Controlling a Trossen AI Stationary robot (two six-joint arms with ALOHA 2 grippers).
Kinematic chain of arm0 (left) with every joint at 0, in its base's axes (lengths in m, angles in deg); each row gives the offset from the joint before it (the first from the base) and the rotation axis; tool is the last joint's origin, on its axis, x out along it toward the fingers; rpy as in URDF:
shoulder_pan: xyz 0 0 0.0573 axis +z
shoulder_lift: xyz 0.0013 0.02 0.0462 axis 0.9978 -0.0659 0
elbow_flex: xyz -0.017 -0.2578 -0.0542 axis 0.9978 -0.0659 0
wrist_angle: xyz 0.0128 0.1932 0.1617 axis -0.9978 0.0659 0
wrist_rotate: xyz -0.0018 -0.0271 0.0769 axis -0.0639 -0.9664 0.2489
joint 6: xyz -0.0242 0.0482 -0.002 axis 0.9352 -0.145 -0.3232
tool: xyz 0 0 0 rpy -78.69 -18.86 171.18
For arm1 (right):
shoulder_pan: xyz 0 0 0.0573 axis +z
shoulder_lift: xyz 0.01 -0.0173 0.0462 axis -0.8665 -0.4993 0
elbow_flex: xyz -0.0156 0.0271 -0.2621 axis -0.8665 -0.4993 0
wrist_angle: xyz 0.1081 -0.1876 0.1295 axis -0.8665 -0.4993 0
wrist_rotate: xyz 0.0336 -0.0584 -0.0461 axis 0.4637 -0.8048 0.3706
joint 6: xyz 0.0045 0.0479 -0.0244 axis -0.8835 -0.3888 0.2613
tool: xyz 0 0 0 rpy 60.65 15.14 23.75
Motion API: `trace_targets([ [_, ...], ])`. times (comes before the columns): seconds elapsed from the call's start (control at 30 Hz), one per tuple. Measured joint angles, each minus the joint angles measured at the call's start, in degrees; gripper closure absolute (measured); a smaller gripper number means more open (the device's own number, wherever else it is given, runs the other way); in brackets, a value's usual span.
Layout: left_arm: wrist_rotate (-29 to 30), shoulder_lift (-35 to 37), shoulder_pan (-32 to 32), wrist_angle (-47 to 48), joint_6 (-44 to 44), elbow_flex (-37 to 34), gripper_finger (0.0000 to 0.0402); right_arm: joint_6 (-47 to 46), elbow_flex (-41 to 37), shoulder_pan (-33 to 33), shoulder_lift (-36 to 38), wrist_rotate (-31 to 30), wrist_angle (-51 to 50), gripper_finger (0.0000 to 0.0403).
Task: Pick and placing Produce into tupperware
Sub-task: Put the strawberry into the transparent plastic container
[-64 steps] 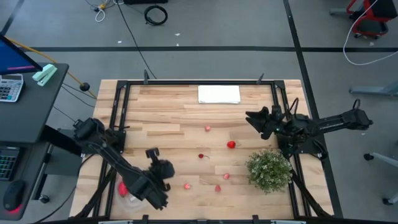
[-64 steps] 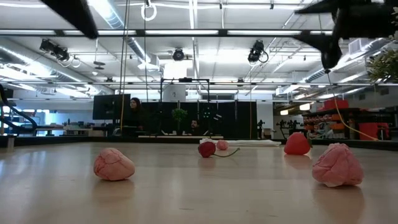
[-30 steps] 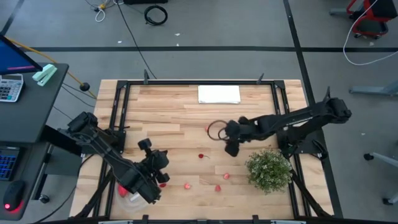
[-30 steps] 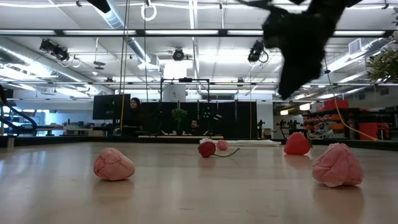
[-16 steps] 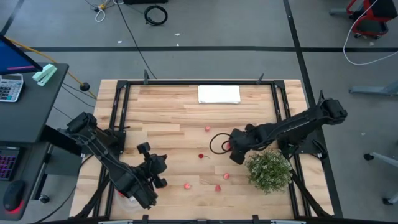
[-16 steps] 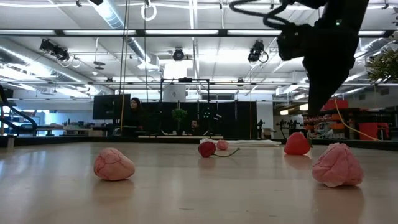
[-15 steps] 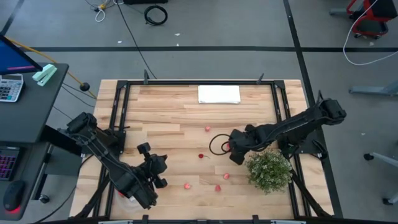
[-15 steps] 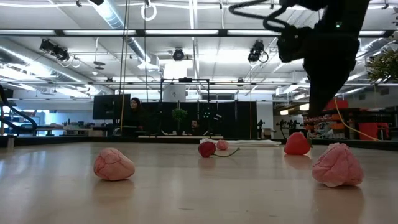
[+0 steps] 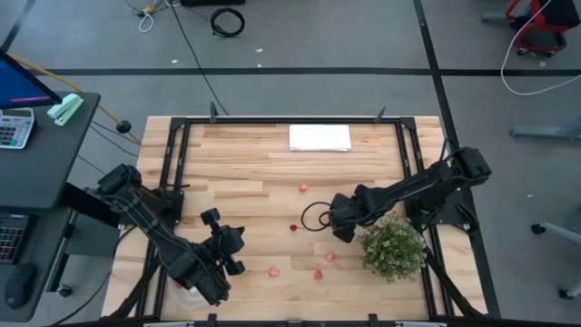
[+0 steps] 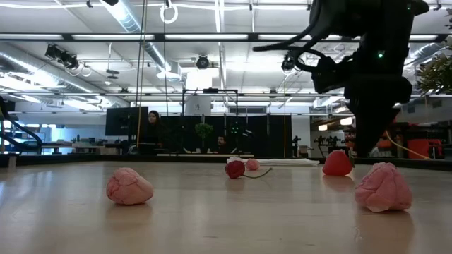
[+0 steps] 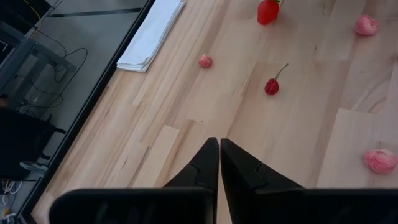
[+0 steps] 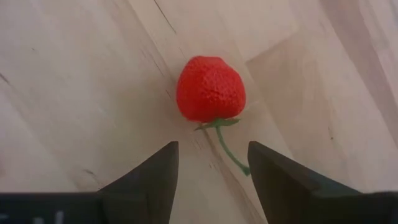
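Note:
A red strawberry (image 12: pixel 210 88) with a green stem lies on the wooden table, also seen in the low view (image 10: pixel 337 163). My right gripper (image 12: pixel 212 167) hangs open just above it (image 10: pixel 367 144), fingers on either side of the stem end without touching; from above the gripper (image 9: pixel 339 223) hides the berry. Other produce rests on the table: a cherry (image 9: pixel 293 227), and pink pieces (image 9: pixel 302 188), (image 9: pixel 329 258), (image 9: pixel 271 270). My left gripper (image 11: pixel 219 155) is shut, raised near the near left corner (image 9: pixel 223 251). The tupperware (image 9: pixel 182 287) is mostly hidden under the left arm.
A bushy green plant (image 9: pixel 392 250) stands just right of the right gripper. A white sheet (image 9: pixel 320 137) lies at the far edge. A black frame (image 9: pixel 172 163) borders the table. The cherry and some pink pieces lie between the two arms.
My right gripper has moved toward the table's near edge and come down over the strawberry, staying open. The left arm has risen slightly. The produce has stayed where it lay.

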Motion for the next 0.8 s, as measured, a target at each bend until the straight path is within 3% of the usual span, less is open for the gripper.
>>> trace_targets([
  [0.23,0.00,0.00,0.00,0.02,-0.03,-0.02,0.0388,1.48,-0.02,-1.05,-1.91,-3.87,-0.54,0.0204],
  [0.4,0.00,0.00,0.00,0.06,-0.04,-0.02,0.0387,1.62,-0.02,-2.66,-3.93,-3.93,-3.34,0.0230],
  [0.57,0.00,0.00,0.00,0.07,-0.05,-0.02,0.0378,3.45,-0.02,-3.66,-5.01,-4.31,-2.29,0.0289],
  [0.73,0.00,0.00,0.00,0.08,-0.07,-0.02,0.0381,3.62,-0.02,-3.59,-4.33,-6.23,-1.35,0.0382],
  [0.8,0.00,0.00,0.00,0.10,-0.09,-0.02,0.0385,4.75,-0.02,-3.57,-4.23,-6.21,-1.23,0.0393],
])
